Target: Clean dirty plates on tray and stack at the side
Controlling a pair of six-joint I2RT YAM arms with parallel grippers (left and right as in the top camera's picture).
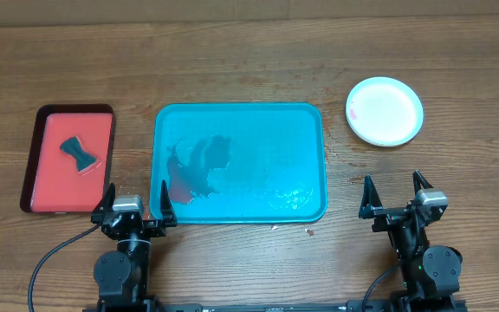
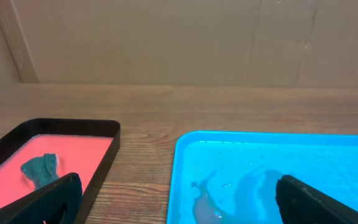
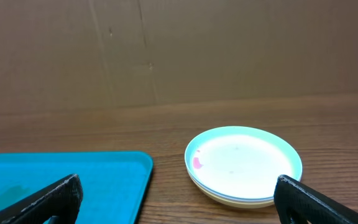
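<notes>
The teal-blue tray (image 1: 238, 162) lies mid-table, wet, with a reddish smear near its left front; it also shows in the left wrist view (image 2: 272, 168) and the right wrist view (image 3: 61, 174). The plates (image 1: 385, 111) sit stacked on the table to the tray's right, pale mint-green on top with a small red smear; the stack shows in the right wrist view (image 3: 244, 165). My left gripper (image 1: 134, 211) is open and empty at the tray's front left corner. My right gripper (image 1: 397, 201) is open and empty, in front of the stack.
A red tray with a dark rim (image 1: 68, 159) lies left of the teal tray and holds a dark sponge (image 1: 78, 153); both show in the left wrist view (image 2: 42, 168). Small red specks lie on the table by the teal tray's front right corner (image 1: 309, 231).
</notes>
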